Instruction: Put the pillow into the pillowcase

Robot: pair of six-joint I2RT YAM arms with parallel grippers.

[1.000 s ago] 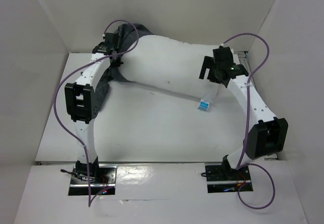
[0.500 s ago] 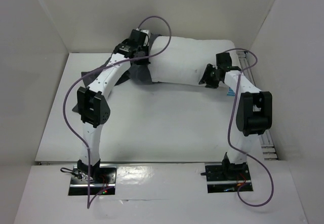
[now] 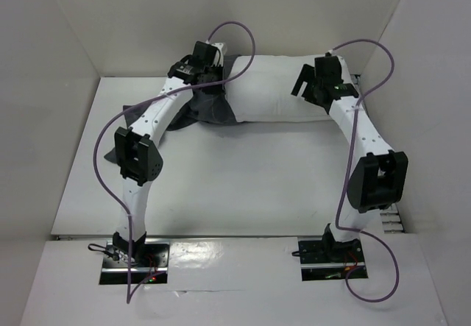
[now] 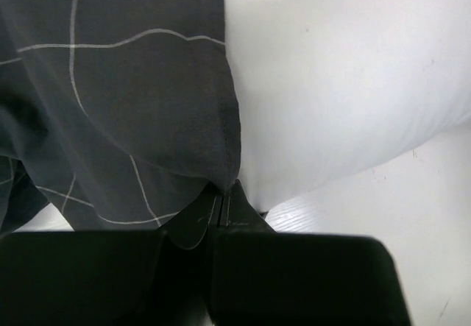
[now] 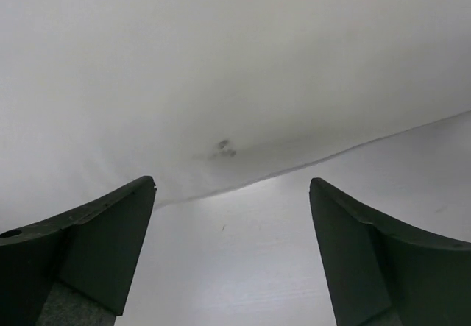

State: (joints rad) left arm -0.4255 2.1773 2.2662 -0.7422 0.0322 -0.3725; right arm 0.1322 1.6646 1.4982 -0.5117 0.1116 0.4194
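The white pillow lies along the back wall, and its left end sits in the mouth of the dark grey checked pillowcase. My left gripper is shut on the pillowcase's hem, where the grey cloth meets the pillow. That pinch shows at the fingertips in the left wrist view. My right gripper hangs over the pillow's right part. It is open, empty, with the pillow's edge just beyond the fingertips.
White walls close in the table at the back and on both sides. The pillowcase's loose tail trails left under the left arm. A purple cable loops above the left wrist. Bare tabletop lies in front of the pillow.
The pillow has shifted back against the wall and lies straighter. My right arm went in and rose again over the pillow's right part. The left gripper kept its pinch, moving right.
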